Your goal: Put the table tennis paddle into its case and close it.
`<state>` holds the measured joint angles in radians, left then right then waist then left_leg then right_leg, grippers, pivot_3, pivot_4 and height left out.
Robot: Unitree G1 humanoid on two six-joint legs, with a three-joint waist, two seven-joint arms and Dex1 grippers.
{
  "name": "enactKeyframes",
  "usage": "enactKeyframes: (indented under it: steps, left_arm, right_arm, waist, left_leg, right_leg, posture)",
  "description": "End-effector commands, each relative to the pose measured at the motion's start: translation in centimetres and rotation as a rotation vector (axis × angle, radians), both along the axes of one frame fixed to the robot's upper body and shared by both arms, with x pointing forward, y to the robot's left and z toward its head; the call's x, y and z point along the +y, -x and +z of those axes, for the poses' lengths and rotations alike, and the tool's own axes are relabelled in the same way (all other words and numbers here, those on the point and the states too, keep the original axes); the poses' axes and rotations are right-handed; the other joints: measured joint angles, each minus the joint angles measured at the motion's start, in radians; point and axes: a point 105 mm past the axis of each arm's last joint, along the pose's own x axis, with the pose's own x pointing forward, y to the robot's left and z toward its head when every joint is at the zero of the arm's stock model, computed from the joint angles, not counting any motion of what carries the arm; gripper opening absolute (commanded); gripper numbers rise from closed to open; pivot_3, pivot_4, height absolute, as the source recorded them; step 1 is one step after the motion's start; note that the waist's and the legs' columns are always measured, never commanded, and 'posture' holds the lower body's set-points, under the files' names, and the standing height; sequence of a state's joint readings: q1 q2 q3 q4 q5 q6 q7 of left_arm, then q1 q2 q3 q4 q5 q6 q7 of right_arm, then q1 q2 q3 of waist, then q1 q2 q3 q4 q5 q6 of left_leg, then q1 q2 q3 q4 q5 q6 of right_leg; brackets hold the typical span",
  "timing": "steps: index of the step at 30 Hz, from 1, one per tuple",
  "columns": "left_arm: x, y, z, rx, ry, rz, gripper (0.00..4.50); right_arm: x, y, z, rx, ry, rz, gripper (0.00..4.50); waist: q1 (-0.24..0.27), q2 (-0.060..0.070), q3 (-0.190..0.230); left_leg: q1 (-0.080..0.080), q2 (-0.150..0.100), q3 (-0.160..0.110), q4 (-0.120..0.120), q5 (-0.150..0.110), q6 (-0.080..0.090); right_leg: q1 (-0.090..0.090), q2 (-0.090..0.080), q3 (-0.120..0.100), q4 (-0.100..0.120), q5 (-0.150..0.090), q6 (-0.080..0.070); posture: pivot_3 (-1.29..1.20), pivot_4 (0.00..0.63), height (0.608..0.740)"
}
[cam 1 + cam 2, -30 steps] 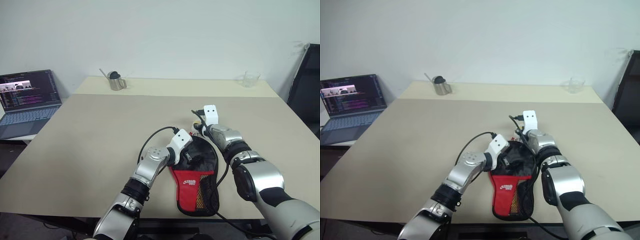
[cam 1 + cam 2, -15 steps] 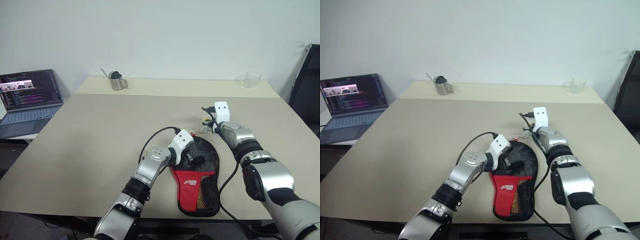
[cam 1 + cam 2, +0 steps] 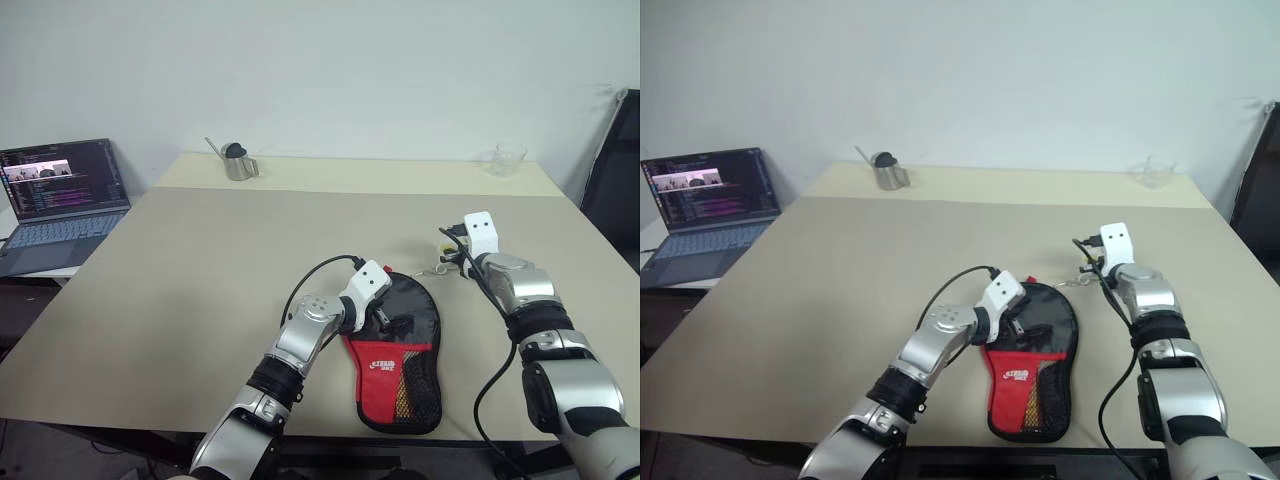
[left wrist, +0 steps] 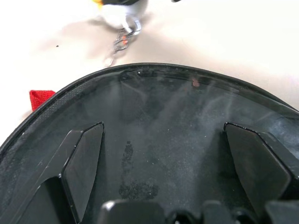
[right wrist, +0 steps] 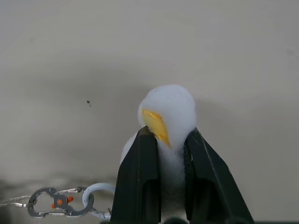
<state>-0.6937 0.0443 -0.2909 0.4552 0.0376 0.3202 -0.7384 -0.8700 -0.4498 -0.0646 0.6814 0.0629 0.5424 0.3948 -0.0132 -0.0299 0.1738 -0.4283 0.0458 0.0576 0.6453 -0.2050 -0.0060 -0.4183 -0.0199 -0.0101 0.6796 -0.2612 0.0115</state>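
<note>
**Surface, case and end effector status**

Beige surface point(image 3: 200, 260) runs back to a white wall. A laptop point(image 3: 55, 200) stands open at the far left edge, a small metal pitcher point(image 3: 237, 162) at the far side, and a clear cup point(image 3: 502, 159) at the far right.

Case point(image 3: 400, 350): lies flat near the front edge, round black end away from the robot, red logo panel and mesh pocket toward the robot. The paddle itself cannot be made out; whether it sits inside the case cannot be told.

Left end effector point(image 4: 163, 158): open. Both fingers point(image 4: 81, 163) are spread wide over the round black end of the case, at its left side; contact cannot be confirmed.

Right end effector point(image 5: 163, 163): closed on a small white plush piece point(image 5: 170, 112) with a yellow part. It sits to the right of the case, apart from it. A thin chain with a clip point(image 5: 58, 203) trails from the plush piece toward the case.
</note>
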Motion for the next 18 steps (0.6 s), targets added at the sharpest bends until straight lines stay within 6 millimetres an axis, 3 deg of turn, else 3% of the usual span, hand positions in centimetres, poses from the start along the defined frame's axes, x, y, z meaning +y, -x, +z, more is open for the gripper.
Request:
enactKeyframes:
  steps: [1,10,18]
  left_arm:
    - [0.1,0.9,-2.9,0.098,-0.061,-0.016,4.50]
    - [-0.3,1.1,-3.2,0.117,-0.065,-0.037,4.50]
    - [-0.4,1.3,-3.6,0.160,-0.052,-0.076,4.50]
  right_arm:
    - [-1.3,1.6,2.4,-0.038,0.049,0.051,0.21]
    - [-1.6,6.3,1.8,0.040,0.090,0.187,0.20]
    - [0.2,9.1,1.2,0.093,0.090,0.325,0.20]
  waist:
    - [0.006,0.001,-0.001]
    - [0.013,0.003,-0.002]
    - [0.015,0.003,-0.002]
  left_leg:
    - [0.000,0.000,0.000,0.000,0.000,0.000]
    - [0.002,0.000,0.000,0.000,0.000,0.000]
    - [0.007,0.000,-0.001,0.000,0.000,0.000]
  right_leg:
    - [0.000,0.000,0.000,0.000,0.000,0.000]
    - [0.002,0.001,0.000,-0.001,-0.001,0.001]
    - [0.009,0.001,-0.001,-0.004,-0.001,0.001]
  posture:
    - [0.00,0.150,0.740]
    - [0.00,0.150,0.740]
    - [0.00,0.150,0.740]
